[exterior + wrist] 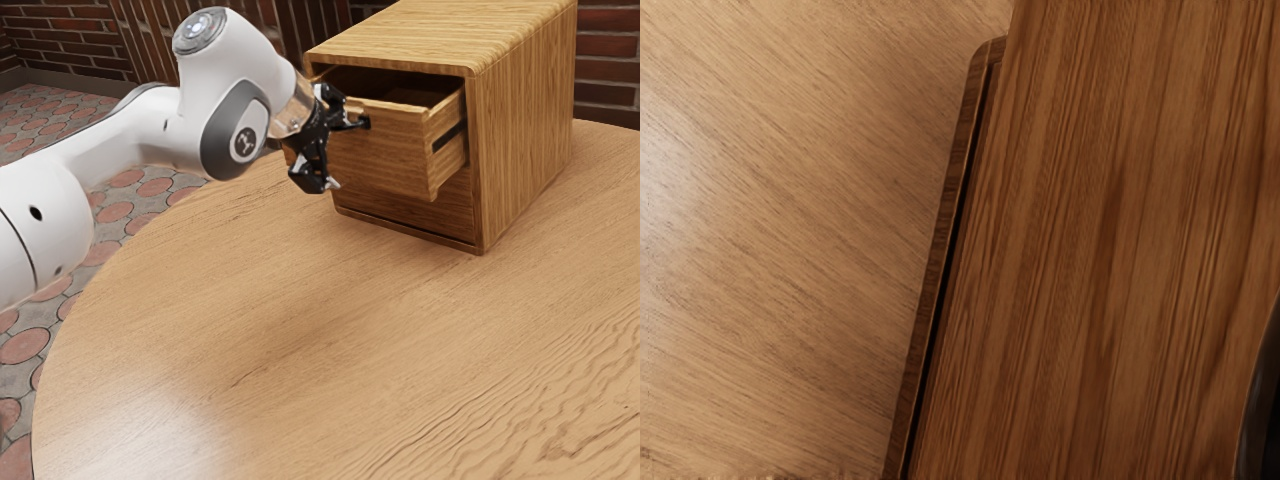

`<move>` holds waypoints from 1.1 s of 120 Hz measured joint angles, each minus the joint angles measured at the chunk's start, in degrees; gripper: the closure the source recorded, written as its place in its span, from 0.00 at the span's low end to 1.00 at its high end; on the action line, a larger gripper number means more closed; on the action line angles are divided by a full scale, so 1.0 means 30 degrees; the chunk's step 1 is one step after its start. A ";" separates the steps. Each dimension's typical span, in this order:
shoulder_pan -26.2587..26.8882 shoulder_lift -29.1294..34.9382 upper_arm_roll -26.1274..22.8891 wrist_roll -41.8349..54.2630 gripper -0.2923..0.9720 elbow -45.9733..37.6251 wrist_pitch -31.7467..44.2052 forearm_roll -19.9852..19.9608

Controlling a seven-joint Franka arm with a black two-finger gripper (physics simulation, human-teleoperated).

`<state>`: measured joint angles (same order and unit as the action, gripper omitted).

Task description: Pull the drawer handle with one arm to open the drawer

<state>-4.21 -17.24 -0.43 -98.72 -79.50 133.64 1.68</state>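
Where your arm (150,130) reaches in from the exterior view's left, the items stand as follows.

Gripper (328,140): black, tilted, set against the end of the drawer nearest the arm, with one black tip by the drawer's top edge. You cannot tell from either view whether it is spread or closed, or whether it grips anything.

Drawer (395,150): light wood, standing part way out of the cabinet, a dark gap of the opening showing above it. Its handle is hidden behind the gripper.

Cabinet (525,120): a wooden box, upright on the far side of the table, toward the exterior view's right.

Table (350,340): round, wood-grained top.

Surroundings: a brick wall (60,30) behind, and a paved floor (40,320) of rounded red stones below the arm.

Wrist view: a close wood panel (1110,250) with long straight grain, a thin second edge just beside it, and the table (770,250) beyond. You cannot tell whether that panel belongs to the drawer or the cabinet. A dark curved shape (1262,400) sits at the panel's edge, too cropped to name.
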 joint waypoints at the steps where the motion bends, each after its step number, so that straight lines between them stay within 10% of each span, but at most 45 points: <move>1: -0.0002 0.0091 0.0002 -0.0018 0.23 -0.0124 0.0000 0.0001; 132: 0.0193 1.1094 -0.0216 -0.2668 0.23 -1.0219 -0.1330 0.0328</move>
<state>-3.63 16.04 -1.08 -106.72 -110.15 129.65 2.67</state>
